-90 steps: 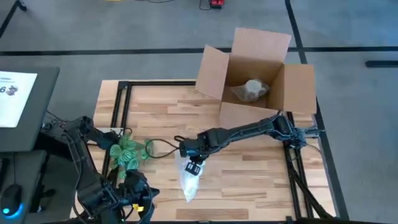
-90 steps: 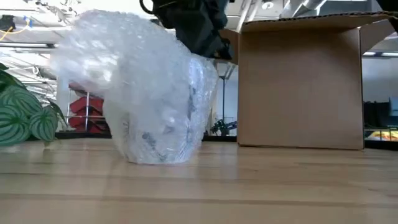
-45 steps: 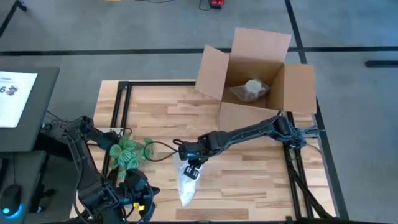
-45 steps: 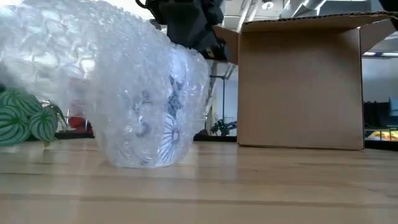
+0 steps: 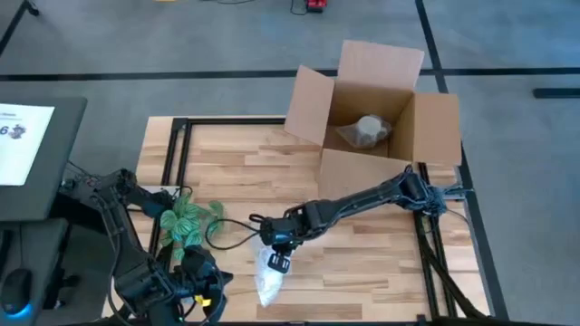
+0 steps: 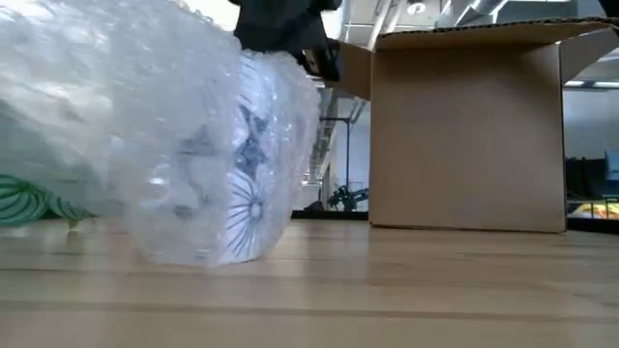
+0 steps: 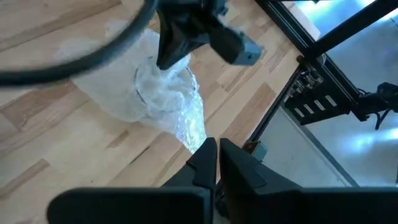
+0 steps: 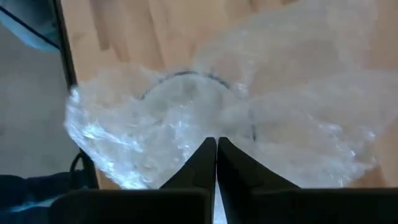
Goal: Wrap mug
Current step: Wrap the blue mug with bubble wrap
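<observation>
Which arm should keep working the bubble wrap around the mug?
The right. Its gripper is already down on the clear bubble-wrap bundle holding the patterned white mug, jaws shut. The left gripper is parked at the table's near-left edge, jaws shut, only looking on at the bundle.

An open cardboard box (image 5: 372, 113) stands at the far right corner of the wooden table (image 5: 236, 167), a pale wrapped bundle (image 5: 367, 131) lying inside it. A green patterned plant (image 5: 186, 222) sits near the table's left edge, and a dark desk stands off to the left
</observation>
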{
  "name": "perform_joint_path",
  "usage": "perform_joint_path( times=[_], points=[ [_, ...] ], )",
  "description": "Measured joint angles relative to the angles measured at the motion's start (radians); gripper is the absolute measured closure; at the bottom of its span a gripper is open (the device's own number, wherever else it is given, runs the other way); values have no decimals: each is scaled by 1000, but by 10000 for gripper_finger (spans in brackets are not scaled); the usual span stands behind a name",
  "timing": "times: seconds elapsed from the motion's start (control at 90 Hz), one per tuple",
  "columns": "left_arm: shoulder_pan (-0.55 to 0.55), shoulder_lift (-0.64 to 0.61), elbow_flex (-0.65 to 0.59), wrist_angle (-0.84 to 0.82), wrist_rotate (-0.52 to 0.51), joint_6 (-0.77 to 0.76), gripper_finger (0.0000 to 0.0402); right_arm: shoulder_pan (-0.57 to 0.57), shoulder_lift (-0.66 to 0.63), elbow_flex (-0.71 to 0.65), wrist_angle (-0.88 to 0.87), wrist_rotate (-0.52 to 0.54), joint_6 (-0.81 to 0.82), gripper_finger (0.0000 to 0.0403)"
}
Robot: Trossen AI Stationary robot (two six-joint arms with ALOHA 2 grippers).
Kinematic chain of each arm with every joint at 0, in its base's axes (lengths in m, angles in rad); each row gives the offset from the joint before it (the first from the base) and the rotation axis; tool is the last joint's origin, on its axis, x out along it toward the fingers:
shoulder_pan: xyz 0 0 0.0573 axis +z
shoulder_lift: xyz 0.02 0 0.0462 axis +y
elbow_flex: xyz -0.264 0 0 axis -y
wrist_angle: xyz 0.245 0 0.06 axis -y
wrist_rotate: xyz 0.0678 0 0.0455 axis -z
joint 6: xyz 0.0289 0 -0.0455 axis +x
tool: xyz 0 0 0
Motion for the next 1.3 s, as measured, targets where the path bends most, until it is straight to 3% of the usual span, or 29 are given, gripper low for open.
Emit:
perform_joint_path(
  times=[0.211,0.378,0.789,1.011,1.3],
  points=[
    [1,0,0,0,0,11,402,0,-9,-121,108,1,14,402],
    [1,0,0,1,0,7,402,-13,-9,-145,99,4,7,403],
    [1,0,0,6,0,5,402,-11,-8,93,-43,-6,-15,403],
    [1,0,0,4,-1,13,402,30,15,101,16,-82,-21,403],
    [1,0,0,2,-1,22,402,35,183,109,21,-102,-8,403]
  ],
)
